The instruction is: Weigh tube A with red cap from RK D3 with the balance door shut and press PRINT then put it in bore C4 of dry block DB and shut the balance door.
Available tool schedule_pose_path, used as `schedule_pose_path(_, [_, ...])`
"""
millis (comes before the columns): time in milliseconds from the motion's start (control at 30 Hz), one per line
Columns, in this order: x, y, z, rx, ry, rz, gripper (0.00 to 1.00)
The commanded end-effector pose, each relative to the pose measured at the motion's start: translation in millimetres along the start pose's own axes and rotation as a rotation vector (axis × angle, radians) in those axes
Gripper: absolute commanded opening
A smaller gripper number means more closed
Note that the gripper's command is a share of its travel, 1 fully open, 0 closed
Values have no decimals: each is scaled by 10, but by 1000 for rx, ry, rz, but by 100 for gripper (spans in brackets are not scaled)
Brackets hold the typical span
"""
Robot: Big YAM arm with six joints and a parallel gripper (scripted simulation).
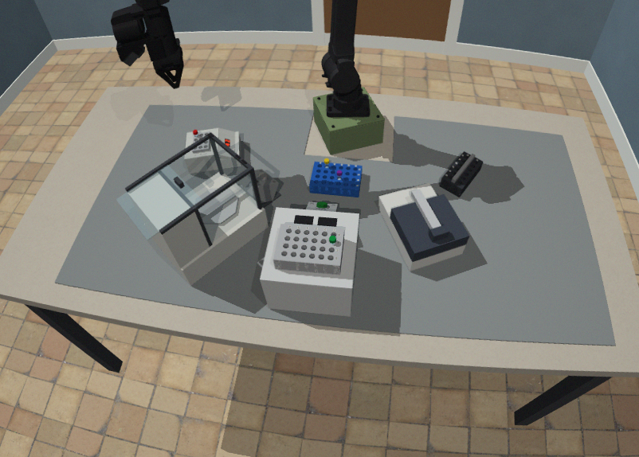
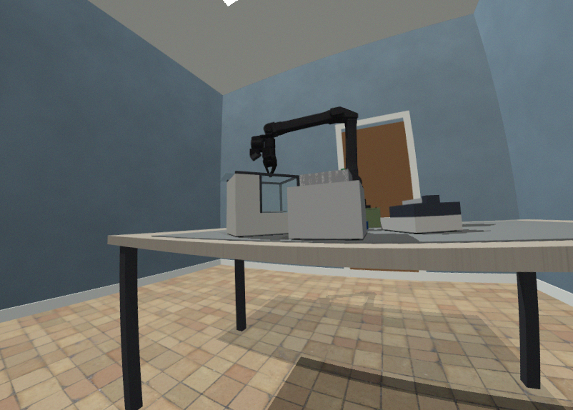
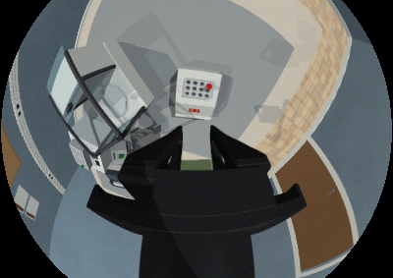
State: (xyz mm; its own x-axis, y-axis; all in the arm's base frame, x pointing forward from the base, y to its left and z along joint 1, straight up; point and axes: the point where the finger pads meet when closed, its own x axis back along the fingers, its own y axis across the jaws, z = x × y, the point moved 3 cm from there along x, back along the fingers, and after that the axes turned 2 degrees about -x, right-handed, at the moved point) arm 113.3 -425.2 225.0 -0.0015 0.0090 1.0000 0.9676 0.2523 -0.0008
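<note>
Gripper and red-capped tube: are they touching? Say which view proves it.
Apart. The top view shows open space between the gripper and the red-capped tube.

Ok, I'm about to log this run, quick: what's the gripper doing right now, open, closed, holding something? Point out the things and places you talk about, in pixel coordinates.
Gripper (image 1: 175,84) (image 2: 270,173) (image 3: 196,130): partly open, nothing between its fingers.

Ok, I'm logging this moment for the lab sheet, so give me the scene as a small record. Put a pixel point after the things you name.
red cap (image 1: 194,131) (image 3: 209,86): in a corner bore of the dry block (image 1: 194,156) (image 3: 203,105)
balance door (image 1: 135,212) (image 2: 225,177) (image 3: 58,77): slid open
rack (image 1: 335,186) (image 2: 366,225): yellow cap (image 1: 327,161), purple cap (image 1: 339,173)
fingers (image 1: 176,84) (image 2: 270,173): partly open, nothing between
tube seated fully: cannot tell
</note>
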Motion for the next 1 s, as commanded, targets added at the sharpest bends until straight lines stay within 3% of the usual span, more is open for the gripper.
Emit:
schedule_pose_path(0, [185, 174, -183, 146, -36, 1, 30])
schedule_pose_path(267, [185, 677, -197, 413, -36, 1, 30])
schedule_pose_path(367, [185, 677, -197, 446, -36, 1, 30])
schedule_pose_path(467, [184, 927, -203, 546, -36, 1, 30])
schedule_pose_path(600, [184, 880, -213, 669, -36, 2, 30])
schedule_pose_path(700, [184, 1178, -209, 780, -36, 2, 30])
schedule_pose_path(800, [184, 1179, -209, 880, -36, 3, 30])
schedule_pose_path(967, [183, 1429, -214, 980, -36, 3, 30])
